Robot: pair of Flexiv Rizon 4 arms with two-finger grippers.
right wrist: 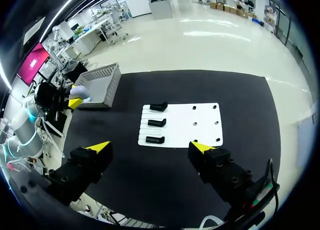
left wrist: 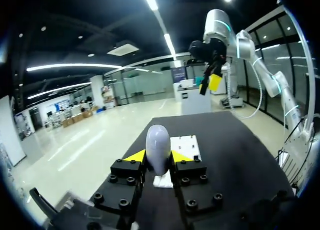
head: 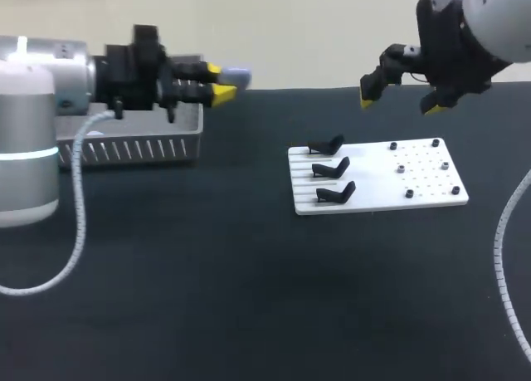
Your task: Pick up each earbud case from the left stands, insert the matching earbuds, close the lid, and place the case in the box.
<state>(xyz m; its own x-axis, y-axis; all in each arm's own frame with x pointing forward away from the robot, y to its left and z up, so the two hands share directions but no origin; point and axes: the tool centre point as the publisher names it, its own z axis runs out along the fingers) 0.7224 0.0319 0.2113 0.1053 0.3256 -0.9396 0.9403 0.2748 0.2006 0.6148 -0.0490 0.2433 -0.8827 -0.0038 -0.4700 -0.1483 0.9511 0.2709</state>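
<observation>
My left arm lies level, left fingers (head: 214, 69) clenched on the earbud case (head: 237, 74) near the box (head: 149, 144). My right fingers (head: 366, 101) hang released above the white stand board (head: 431, 194).

Left of the white board (head: 373, 184), our left arm (head: 50, 82) hides part of the box (head: 158, 144); the board's dark dots (head: 400, 168) are short upright pegs.

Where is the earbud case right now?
Left side of the head view: the earbud case is pinched in the left gripper, beside the grey basket.
</observation>
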